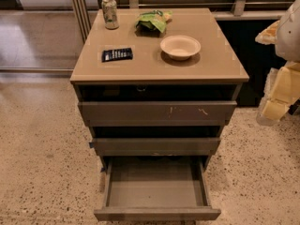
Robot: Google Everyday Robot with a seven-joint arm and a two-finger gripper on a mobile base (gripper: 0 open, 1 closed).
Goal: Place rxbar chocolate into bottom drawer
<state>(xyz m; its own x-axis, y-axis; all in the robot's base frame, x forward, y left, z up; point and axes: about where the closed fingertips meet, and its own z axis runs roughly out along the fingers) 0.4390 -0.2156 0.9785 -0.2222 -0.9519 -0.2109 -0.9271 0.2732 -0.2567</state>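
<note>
the small flat black rxbar chocolate wrapper with white lettering lies flat on the front left part of the tan worktop, touching nothing else; its lettering is too small to read. the grey-brown bottom drawer, lowest of three, stands pulled far out below, its grey floor in view. the other two drawers, the plain middle drawer and the scratched-front upper drawer, show only dark gaps above their fronts, their insides hidden. the worktop also carries one cream round bowl right of the bar, one crumpled green snack bag behind it, and one pale green drink can at the back left. the pale yellow and white hand hangs at the right edge, beside the cabinet and well apart from the bar, partly cut off; it is wide open.
</note>
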